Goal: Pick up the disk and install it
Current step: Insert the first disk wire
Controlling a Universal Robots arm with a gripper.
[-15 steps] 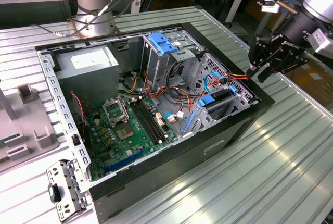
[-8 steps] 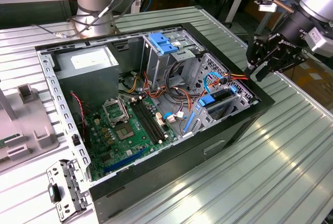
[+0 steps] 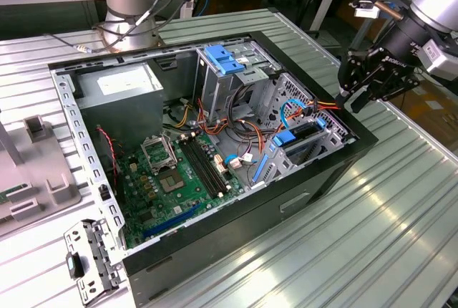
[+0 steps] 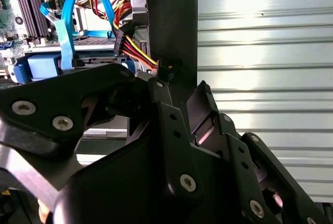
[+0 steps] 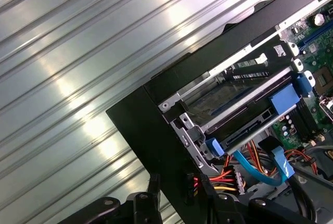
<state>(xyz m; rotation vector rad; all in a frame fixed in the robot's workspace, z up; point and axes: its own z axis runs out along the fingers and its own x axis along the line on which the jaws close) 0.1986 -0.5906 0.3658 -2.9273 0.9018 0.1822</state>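
The disk (image 3: 304, 135) stands on edge in the lower drive bay of the open computer case (image 3: 308, 186), at the exterior view's right end of the case. Blue side rails flank it, and a blue cable runs to its end; a coloured power lead runs past it to the case's black wall. In both wrist views the disk (image 5: 244, 126) (image 4: 99, 60) sits inside the metal bay frame. My black gripper (image 3: 356, 100) hangs just outside the case's corner, above and to the right of the disk. Its fingertips stand apart over the case's black wall, with the power lead's black connector between them; the gripper (image 4: 179, 86) is partly open.
A tall metal cage with a blue latch (image 3: 223, 59) and a grey power-supply box (image 3: 122, 89) fill the case's far end; the green motherboard (image 3: 179, 172) lies at the bottom. Ribbed metal table (image 3: 372, 236) surrounds the case. A loose bracket (image 3: 89, 261) lies near the front left.
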